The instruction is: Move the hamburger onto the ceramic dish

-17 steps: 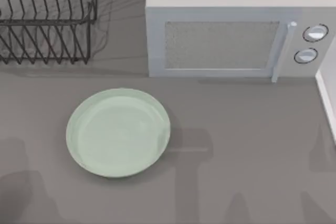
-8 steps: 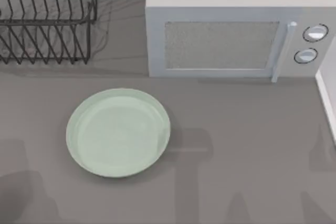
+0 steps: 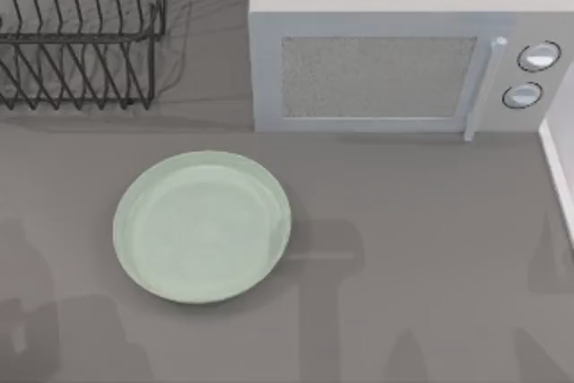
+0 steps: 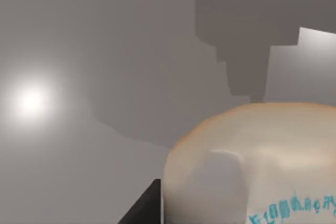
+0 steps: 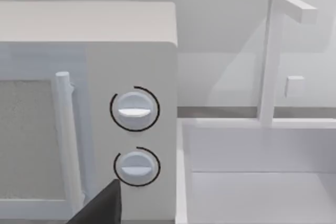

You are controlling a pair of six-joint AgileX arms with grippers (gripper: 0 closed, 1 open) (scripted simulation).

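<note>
The hamburger (image 4: 273, 145) is a rounded tan bun with cyan lettering, very close in the left wrist view. My left gripper (image 4: 210, 203) is shut on it: a grey pad (image 4: 226, 182) lies against the bun and a dark finger (image 4: 142, 211) shows beside it. Grey table with an arm shadow lies well beyond them. The ceramic dish (image 3: 202, 226), a round pale mint-green plate with a low rim, sits left of centre with nothing on it. A dark part of my right gripper (image 5: 100, 208) shows near the microwave's knobs.
A white microwave (image 3: 395, 51) stands at the back right, door shut, with two knobs (image 5: 134, 109). A black wire rack (image 3: 81, 29) occupies the back left. A white sink basin (image 5: 262, 182) with a tap lies at the right edge. Arm shadows fall across the front.
The arm shadow on the table's front left has shifted to the right and changed shape. The dish, the microwave and the rack have not moved.
</note>
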